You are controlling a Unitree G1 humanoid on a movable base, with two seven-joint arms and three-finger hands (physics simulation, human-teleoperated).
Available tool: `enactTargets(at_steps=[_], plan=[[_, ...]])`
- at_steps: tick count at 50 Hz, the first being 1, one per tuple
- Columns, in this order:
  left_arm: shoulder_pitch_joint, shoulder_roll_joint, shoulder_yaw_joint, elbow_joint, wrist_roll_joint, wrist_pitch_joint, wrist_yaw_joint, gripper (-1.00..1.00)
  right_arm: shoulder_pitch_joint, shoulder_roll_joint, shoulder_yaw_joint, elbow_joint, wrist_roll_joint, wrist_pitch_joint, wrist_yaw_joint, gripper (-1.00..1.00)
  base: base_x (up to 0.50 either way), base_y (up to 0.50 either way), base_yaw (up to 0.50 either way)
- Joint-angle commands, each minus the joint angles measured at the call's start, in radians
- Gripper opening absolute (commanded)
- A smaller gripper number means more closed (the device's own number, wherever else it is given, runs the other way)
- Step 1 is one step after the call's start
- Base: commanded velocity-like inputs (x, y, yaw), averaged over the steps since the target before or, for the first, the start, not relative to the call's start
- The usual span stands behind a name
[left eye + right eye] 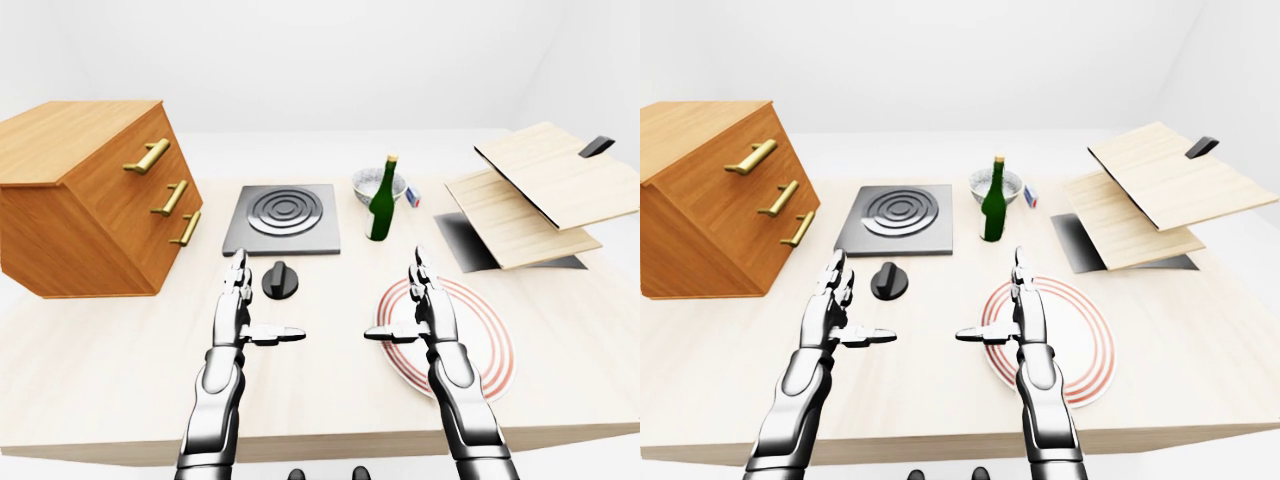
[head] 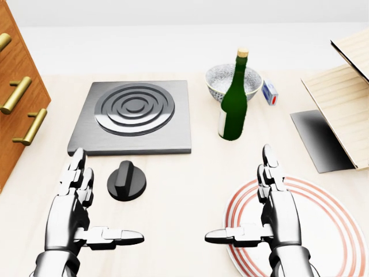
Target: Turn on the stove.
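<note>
Left hand (image 2: 78,213): open wide, fingers straight and pointing up the head view, thumb stretched sideways toward the other hand; it holds nothing and hovers over the table (image 2: 173,196)
Right hand (image 2: 277,213): open wide in mirror pose, thumb pointing toward the left hand; it holds nothing and is seen over the left part of the striped plate (image 2: 328,231)
Striped plate: white with red rings, lying flat under and to the right of the right hand
Stove knob (image 2: 126,180): black round dial with a raised bar, just to the right of the left hand's fingers, apart from them, between the two hands but nearer the left
Stove (image 2: 134,116): grey square plate with concentric rings, directly beyond the knob, up the view from the left hand
Green bottle (image 2: 233,107): upright, beyond the right hand, to the right of the stove
Bowl (image 2: 222,78): pale speckled, just behind the bottle
Small box (image 2: 269,92): blue and white, right of the bowl
Drawer cabinet (image 1: 95,205): wooden with brass handles, left of the left hand
Wooden boards (image 1: 540,195): stacked and tilted, far right of the right hand
</note>
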Motion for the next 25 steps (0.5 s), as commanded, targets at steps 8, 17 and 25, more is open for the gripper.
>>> enactTargets(at_steps=[8,17,25], plan=[[-0.003,0.003,0.007,-0.002,-0.005,0.006,-0.003,1.0,0.001,0.0,0.001,0.002,0.003,0.003,0.011,1.0,0.39,0.0,0.0],[-0.011,0.006,0.014,0.009,-0.01,0.004,-0.003,1.0,0.004,-0.001,-0.001,-0.001,0.011,-0.001,0.019,1.0,0.0,0.0,0.0],[-0.084,0.014,0.023,0.162,-0.013,-0.045,0.004,1.0,-0.005,-0.003,-0.007,0.009,0.016,0.006,0.019,1.0,0.0,0.0,0.0]])
